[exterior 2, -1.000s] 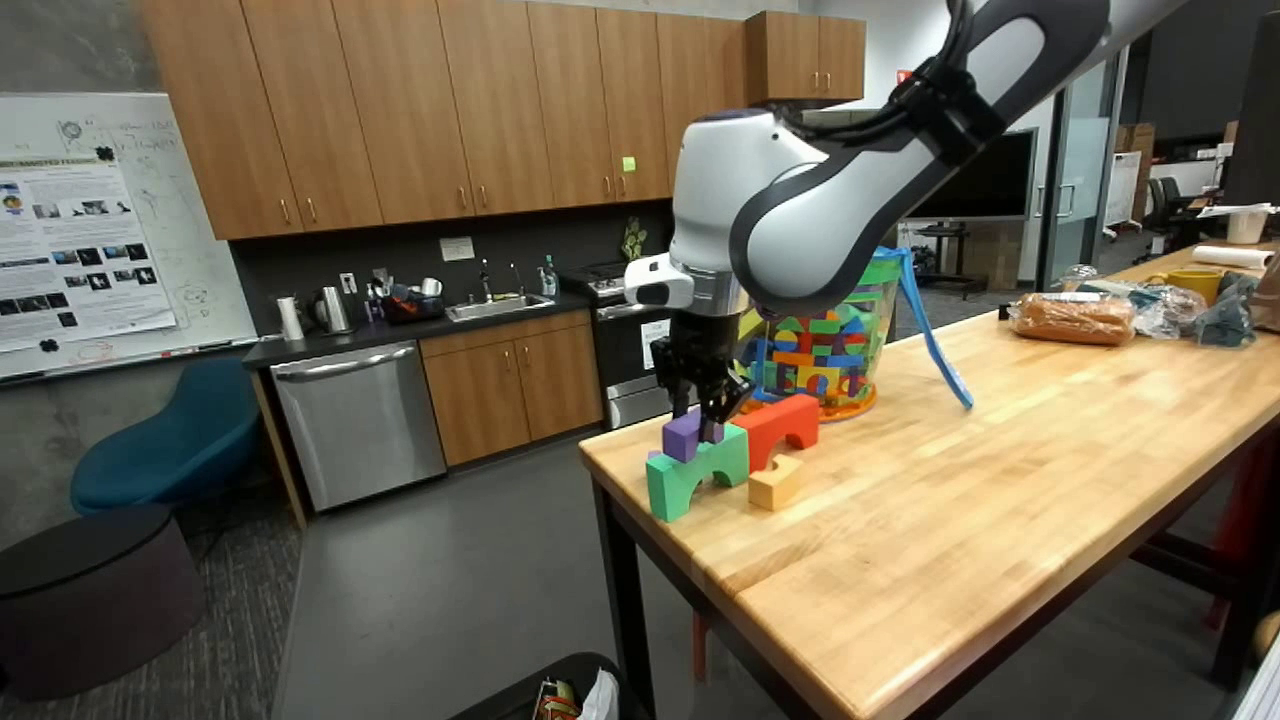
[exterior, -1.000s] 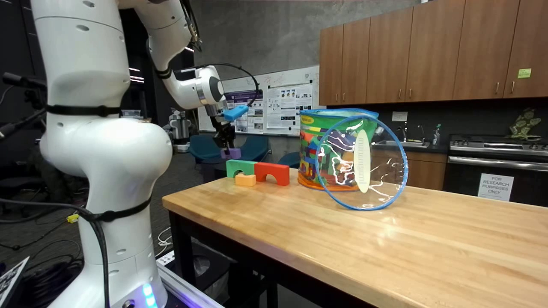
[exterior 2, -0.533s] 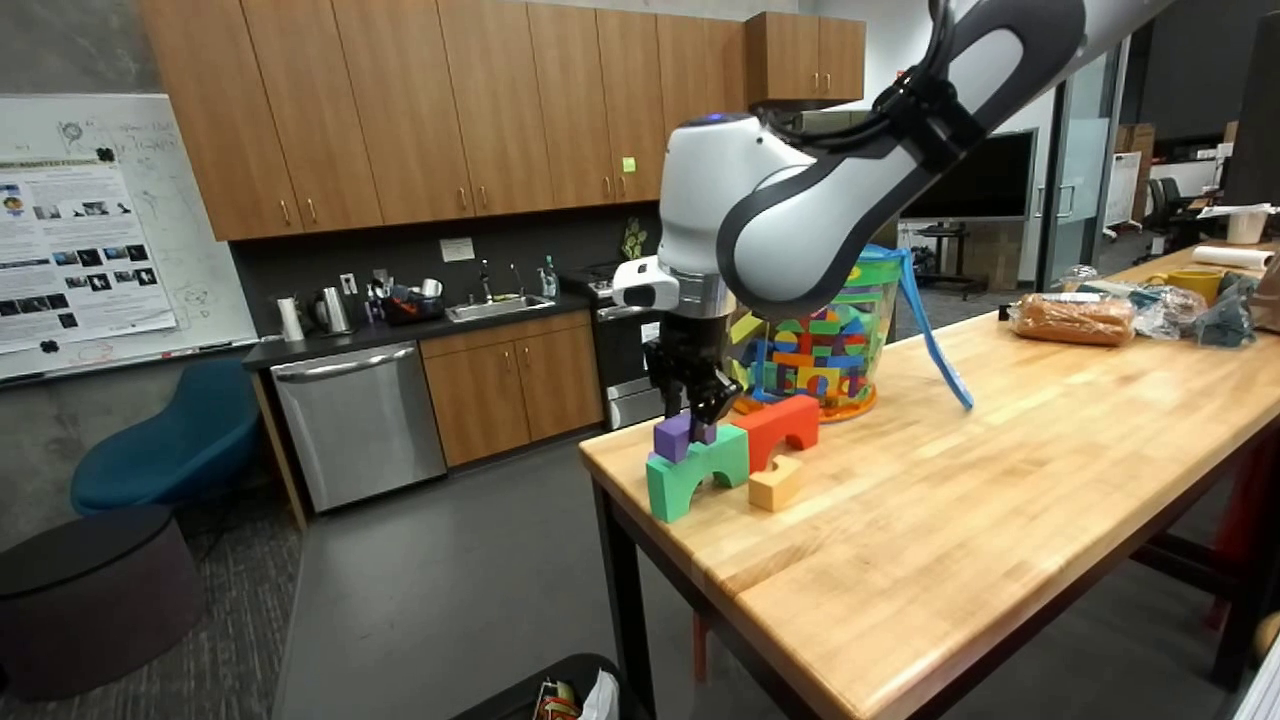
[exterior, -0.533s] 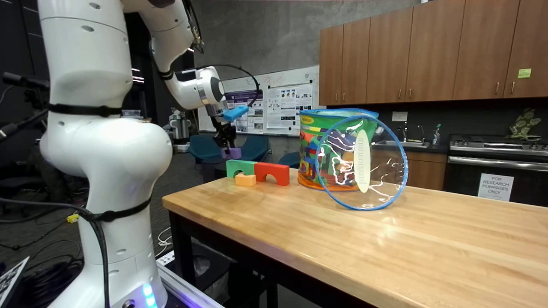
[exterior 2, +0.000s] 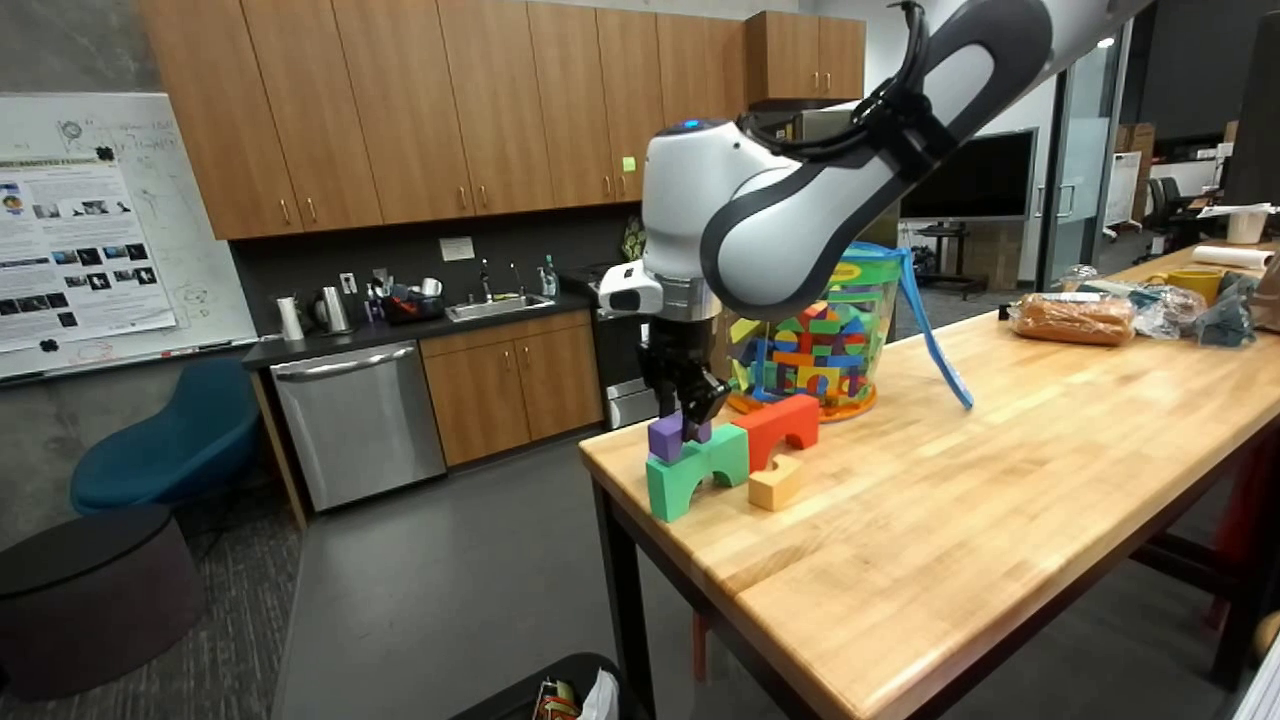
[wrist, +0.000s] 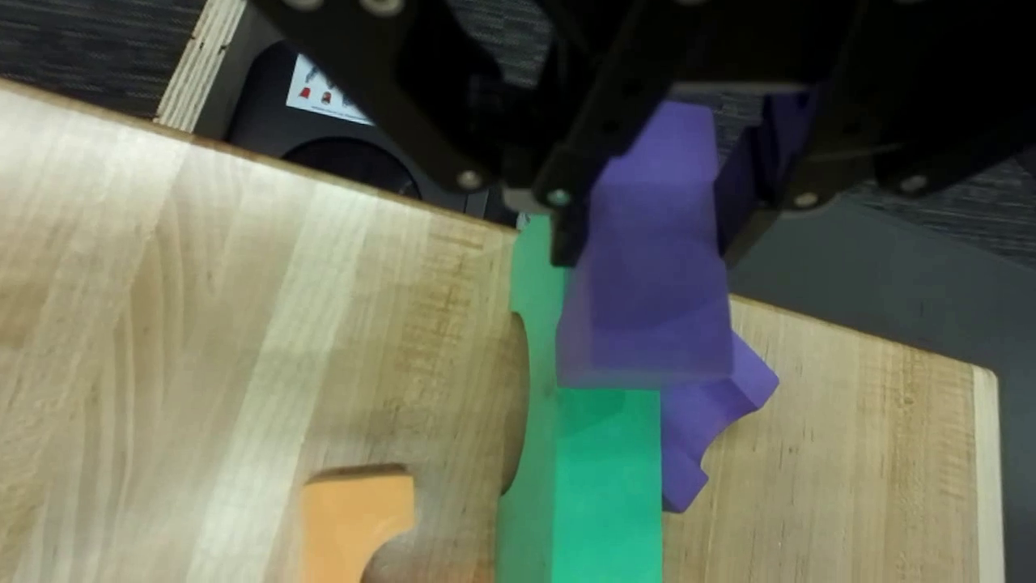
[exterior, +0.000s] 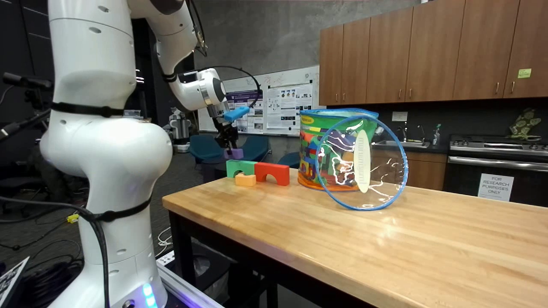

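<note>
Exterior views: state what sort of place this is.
Probably a research lab's kitchen area: there is a sink, a stove, and on its front a sign reading "FOR RESEARCH PURPOSES ONLY".

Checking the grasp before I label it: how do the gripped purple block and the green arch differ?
The gripped purple block is clamped in the tool; the green arch stands on the table. The gripped purple block is higher than the green arch. Both look single-coloured.

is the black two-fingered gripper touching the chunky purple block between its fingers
Touching: the wrist view shows the black two-fingered gripper clamped on the chunky purple block, one finger against each side.
</note>
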Motion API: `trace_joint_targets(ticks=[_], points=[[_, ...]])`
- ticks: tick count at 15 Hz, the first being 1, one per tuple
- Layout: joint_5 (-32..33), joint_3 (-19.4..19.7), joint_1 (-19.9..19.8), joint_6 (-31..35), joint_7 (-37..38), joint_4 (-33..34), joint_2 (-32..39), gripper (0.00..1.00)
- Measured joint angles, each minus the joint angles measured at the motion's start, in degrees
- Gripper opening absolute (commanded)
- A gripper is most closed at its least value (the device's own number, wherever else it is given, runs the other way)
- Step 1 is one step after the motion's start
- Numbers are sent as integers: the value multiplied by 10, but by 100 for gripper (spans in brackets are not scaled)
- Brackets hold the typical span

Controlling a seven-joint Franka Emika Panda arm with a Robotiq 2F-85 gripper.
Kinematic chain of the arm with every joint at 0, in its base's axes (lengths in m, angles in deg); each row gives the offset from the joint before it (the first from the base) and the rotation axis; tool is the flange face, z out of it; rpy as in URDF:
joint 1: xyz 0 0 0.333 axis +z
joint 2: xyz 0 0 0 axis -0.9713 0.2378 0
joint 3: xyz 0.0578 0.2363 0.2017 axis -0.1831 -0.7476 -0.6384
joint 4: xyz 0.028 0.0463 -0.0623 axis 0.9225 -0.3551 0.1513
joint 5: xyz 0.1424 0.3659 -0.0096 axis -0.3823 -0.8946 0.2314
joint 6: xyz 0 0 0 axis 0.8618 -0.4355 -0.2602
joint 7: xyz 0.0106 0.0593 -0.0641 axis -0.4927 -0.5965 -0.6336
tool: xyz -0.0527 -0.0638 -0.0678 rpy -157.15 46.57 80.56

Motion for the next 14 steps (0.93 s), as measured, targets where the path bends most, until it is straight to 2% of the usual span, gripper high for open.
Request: trace_joint_targets(ticks=[8, 9, 10, 12, 14], points=[[2, 0, 0, -24, 16, 30, 31, 16], [2, 0, 0, -26, 18, 33, 34, 29], [2, 0, 0, -29, 20, 36, 37, 63], [2, 0, 0, -33, 22, 41, 40, 70], [2, 1, 0, -35, 23, 45, 42, 83]])
